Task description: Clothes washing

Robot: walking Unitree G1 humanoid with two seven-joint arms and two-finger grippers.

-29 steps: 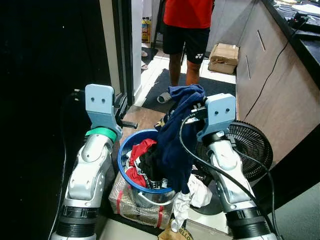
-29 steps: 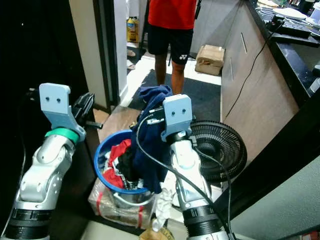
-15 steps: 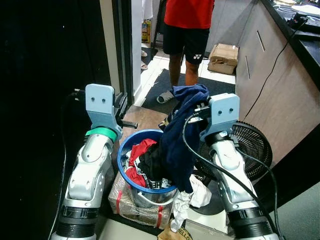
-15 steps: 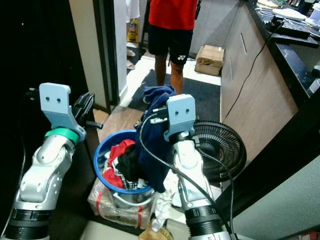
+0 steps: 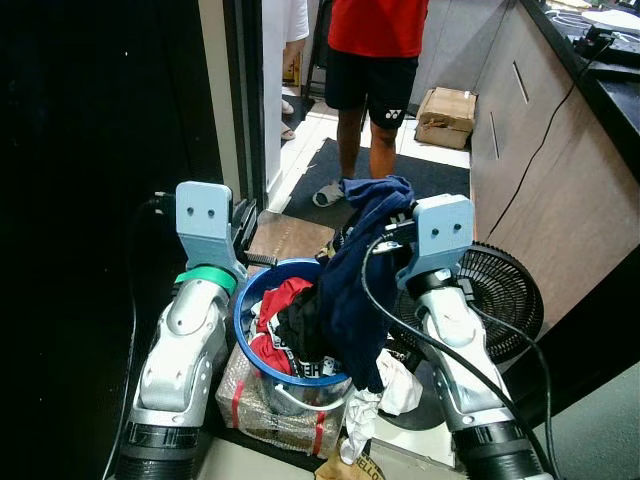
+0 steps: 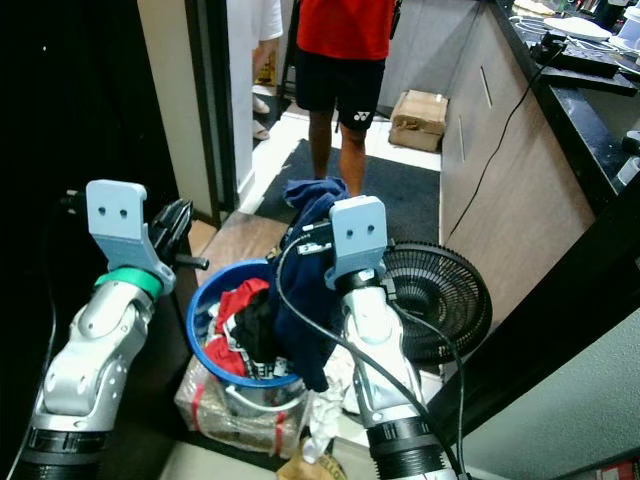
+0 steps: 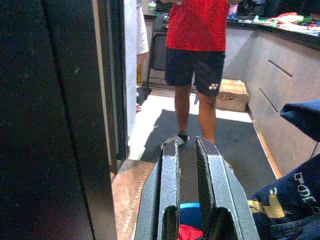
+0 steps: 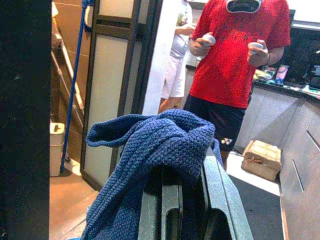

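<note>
Right wrist view: the right gripper is closed on a navy knitted garment, which is draped over its fingers and hangs above the right rim of the blue basket. Red and black clothes are piled inside. To the left, the left gripper is held nearly closed, empty. Farther away, a person in a red shirt is seen.
</note>
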